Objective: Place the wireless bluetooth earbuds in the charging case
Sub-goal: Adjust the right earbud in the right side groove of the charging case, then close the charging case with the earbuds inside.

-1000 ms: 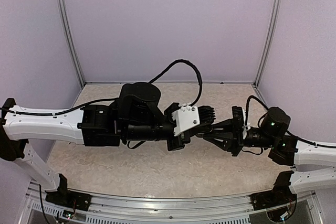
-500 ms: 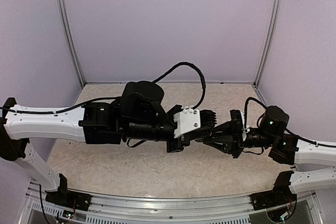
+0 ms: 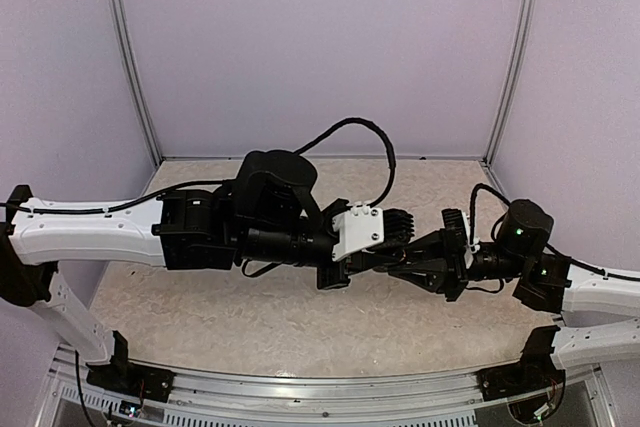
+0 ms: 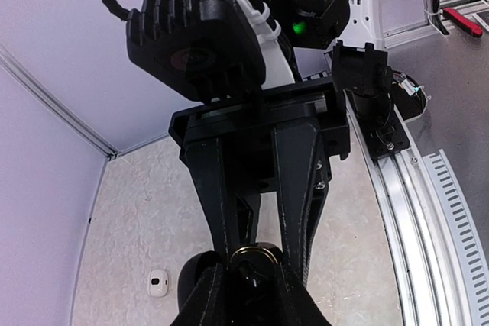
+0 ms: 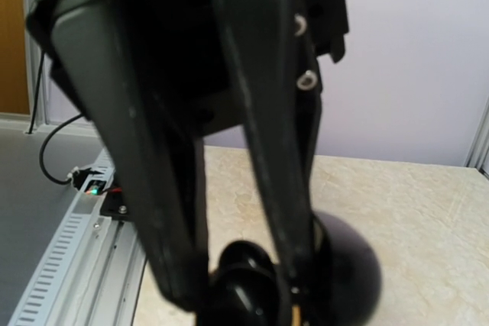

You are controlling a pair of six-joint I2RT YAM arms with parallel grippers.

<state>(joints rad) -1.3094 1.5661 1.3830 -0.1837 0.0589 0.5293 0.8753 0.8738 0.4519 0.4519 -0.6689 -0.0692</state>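
My right end effector (image 4: 256, 247) came in from 3 o'clock in the overhead view and my left end effector (image 5: 244, 288) from 9 o'clock. They met tip to tip in the air above the middle of the speckled beige bench (image 5: 428, 211).

The right fingers were pinched together on a round glossy black charging case with a gold rim (image 4: 256, 256). The left fingers flanked the same case. I could not tell whether they gripped it or stood slightly apart.

A small white plastic piece (image 4: 158, 283), which I took for an earbud, lay on the bench at 8 o'clock of the case in the left wrist view.

The main risk, as I judged it, was the hand-over itself. The case was wider than a finger, and any mismatch in release and grip could let it slip, twist or drop. A fall could send it bouncing and rolling across the bench. The crowded fingertips could also collide, or hide the case's orientation, leaving it turned wrongly for the earbuds.
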